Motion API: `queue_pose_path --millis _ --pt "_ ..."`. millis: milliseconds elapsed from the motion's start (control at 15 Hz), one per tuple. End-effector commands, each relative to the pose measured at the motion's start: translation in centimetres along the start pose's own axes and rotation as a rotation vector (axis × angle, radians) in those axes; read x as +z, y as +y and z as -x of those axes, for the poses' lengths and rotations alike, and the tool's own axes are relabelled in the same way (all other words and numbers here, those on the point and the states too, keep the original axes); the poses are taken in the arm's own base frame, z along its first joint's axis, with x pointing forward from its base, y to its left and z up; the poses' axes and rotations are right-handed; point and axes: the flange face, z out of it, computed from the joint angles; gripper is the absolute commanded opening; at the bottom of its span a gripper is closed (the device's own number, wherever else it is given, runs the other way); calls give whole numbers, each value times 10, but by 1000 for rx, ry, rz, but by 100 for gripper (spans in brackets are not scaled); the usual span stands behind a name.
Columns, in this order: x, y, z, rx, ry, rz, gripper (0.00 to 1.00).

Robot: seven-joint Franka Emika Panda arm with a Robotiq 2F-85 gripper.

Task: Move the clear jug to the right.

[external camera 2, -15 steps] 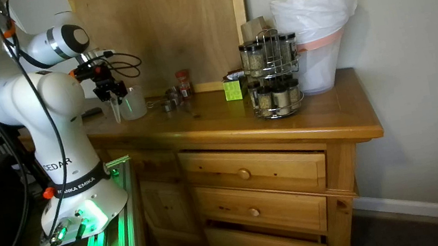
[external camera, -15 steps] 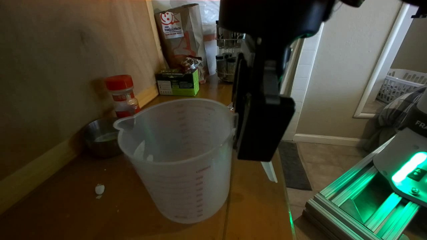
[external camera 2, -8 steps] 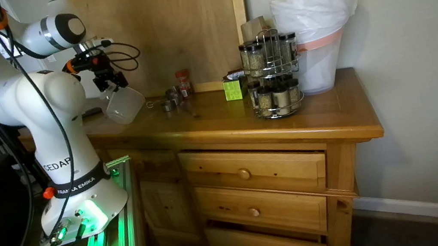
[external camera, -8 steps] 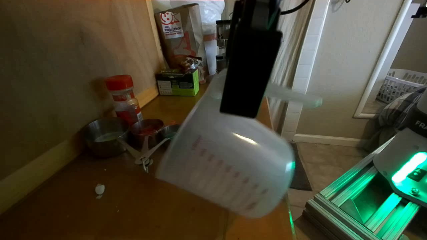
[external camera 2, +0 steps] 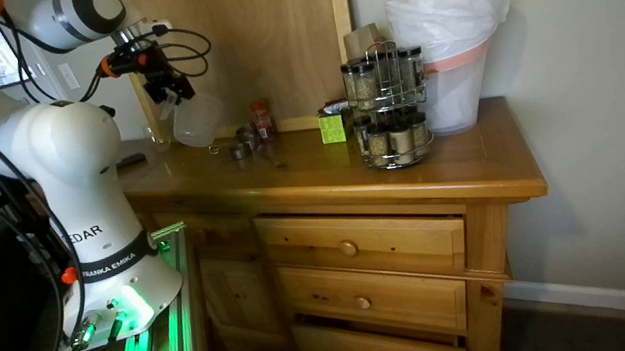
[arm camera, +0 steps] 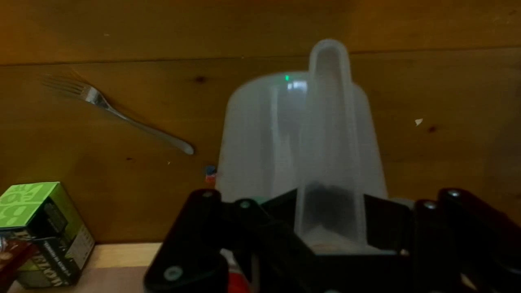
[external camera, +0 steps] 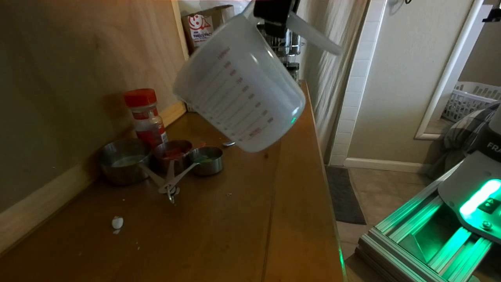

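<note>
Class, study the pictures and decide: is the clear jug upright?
No: in an exterior view the clear jug hangs tilted, its handle slanting down toward the right of the picture.

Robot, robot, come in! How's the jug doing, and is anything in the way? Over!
Jaws shut on the jug by its handle. Jug up off the table, tilted. Possible bumps if lowered here: metal cups, fork.
</note>
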Motion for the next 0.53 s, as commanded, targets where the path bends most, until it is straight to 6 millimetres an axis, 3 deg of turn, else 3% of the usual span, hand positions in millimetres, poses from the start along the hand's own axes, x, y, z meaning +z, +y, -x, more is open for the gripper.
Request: queue_pose_path --millis 0,133,467 --pt "-21 18 -5 30 62 3 0" --pt "-22 9 -2 -5 47 -34 0" --pt "-16 9 -3 5 42 -12 0"
